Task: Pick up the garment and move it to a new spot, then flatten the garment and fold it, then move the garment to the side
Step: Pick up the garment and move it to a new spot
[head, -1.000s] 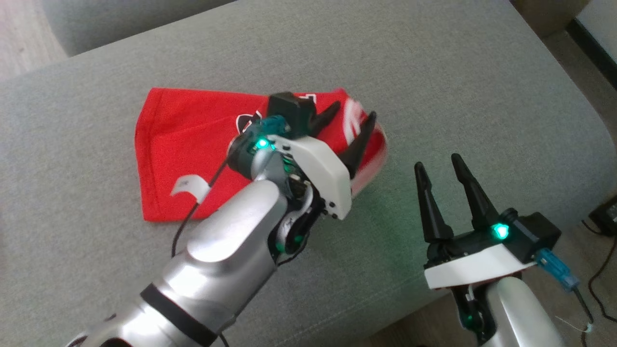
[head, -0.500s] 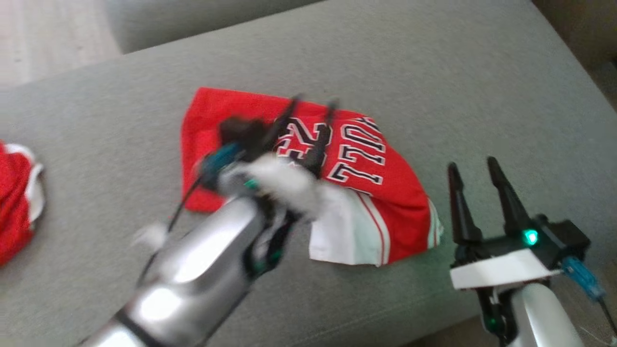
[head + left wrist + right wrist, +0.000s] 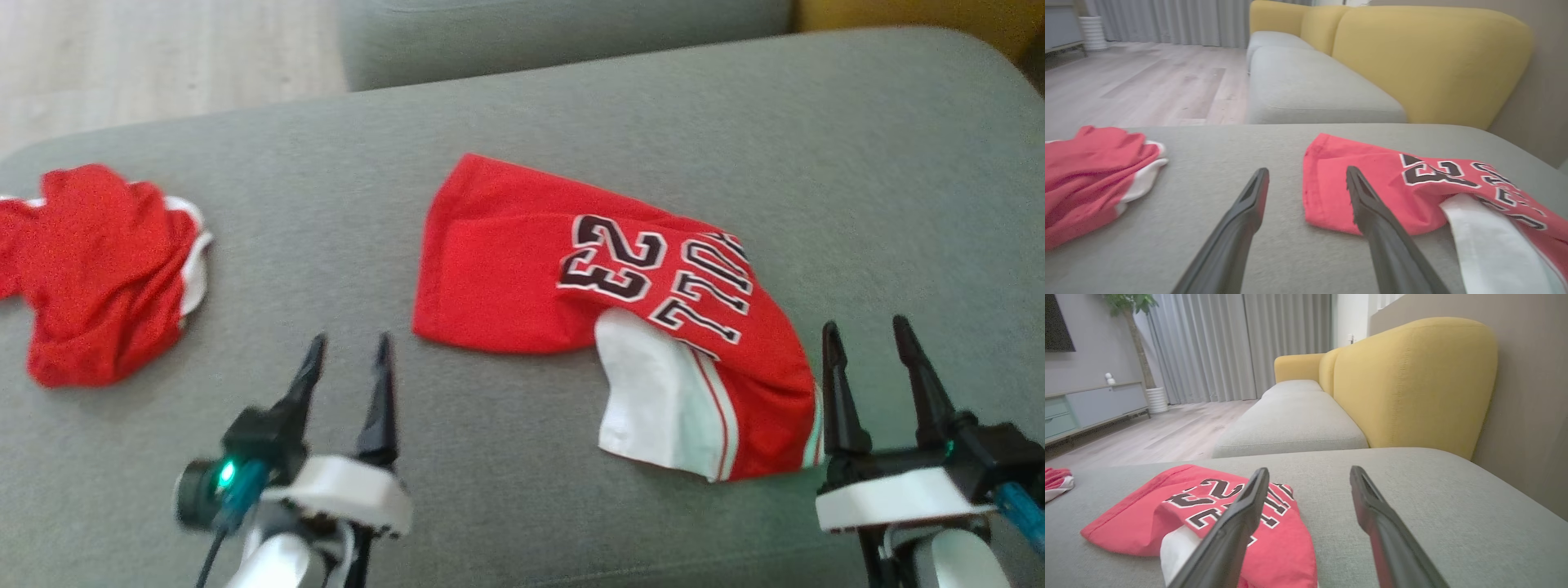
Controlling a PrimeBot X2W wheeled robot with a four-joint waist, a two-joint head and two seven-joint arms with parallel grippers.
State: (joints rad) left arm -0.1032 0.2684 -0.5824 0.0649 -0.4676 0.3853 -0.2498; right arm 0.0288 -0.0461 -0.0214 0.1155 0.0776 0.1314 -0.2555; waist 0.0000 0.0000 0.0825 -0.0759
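Fingers (image 3: 377, 400) spread, left gripper (image 3: 350, 338) and right gripper (image 3: 864, 323) flank the garment (image 3: 506, 269).

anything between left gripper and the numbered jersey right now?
Nothing visible. Only bare grey cushion lies between the open left gripper and the jersey, whose near edge faces it. The other red garment sits off to the left, apart from that path.

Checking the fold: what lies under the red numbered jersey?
A white fabric panel pokes out beneath the red numbered jersey, which rests on the grey sofa cushion. Anything further underneath is covered.
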